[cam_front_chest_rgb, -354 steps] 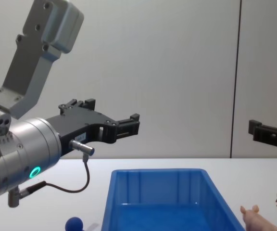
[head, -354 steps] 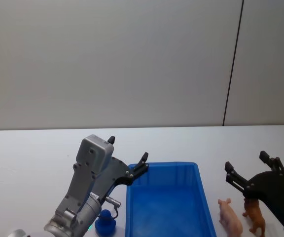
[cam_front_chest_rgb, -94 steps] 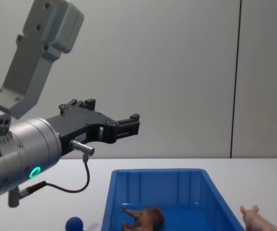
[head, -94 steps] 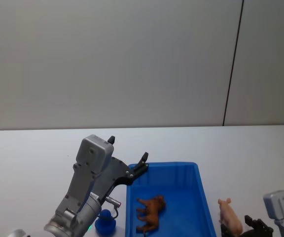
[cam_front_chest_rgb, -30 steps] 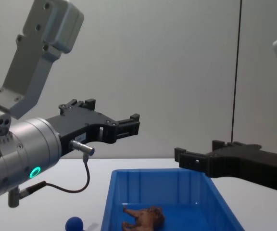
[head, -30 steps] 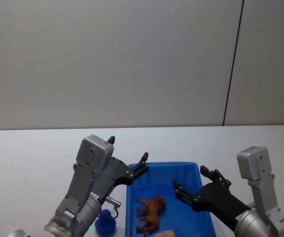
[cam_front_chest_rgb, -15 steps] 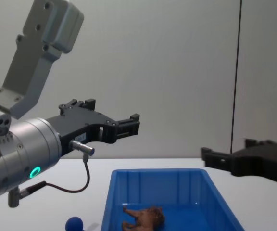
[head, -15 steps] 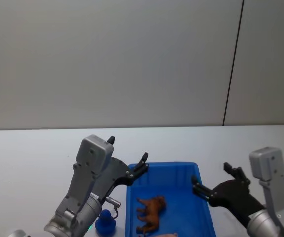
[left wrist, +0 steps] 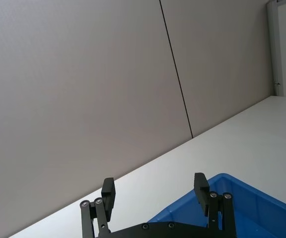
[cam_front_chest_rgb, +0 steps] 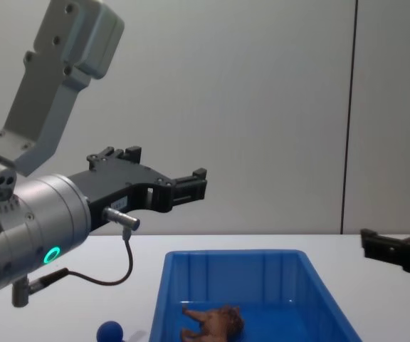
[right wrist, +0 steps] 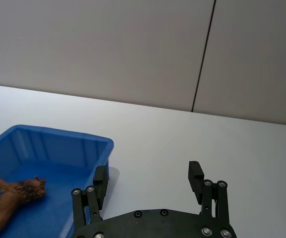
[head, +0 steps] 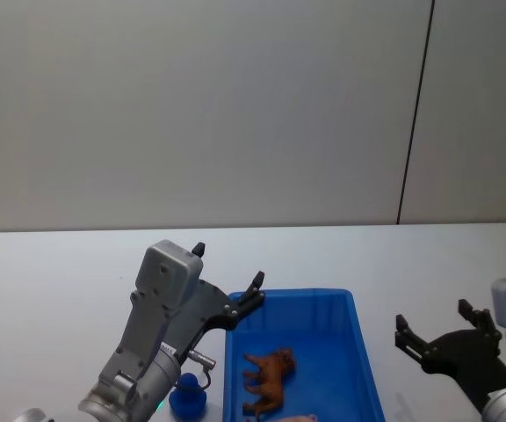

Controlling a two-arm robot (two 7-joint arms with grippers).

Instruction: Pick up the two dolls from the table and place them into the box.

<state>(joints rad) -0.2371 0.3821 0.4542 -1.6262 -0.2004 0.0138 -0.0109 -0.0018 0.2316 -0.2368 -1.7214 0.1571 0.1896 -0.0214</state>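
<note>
The box (head: 306, 294) sat on the table (head: 51, 281), with the lion doll (head: 268, 380) near its middle and the pig doll (head: 295, 419) in it too, nearer the robot, at the head view's lower edge. A small knobbed object (head: 187, 397) stood on the table just left of the box. The left gripper (head: 227, 264) hung by the box's far left corner, and the right gripper (head: 433, 315) over the table to the box's right.

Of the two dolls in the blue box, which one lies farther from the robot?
The brown maned lion, midway along the box; the pale pink pig lies nearer, at its near end.
</note>
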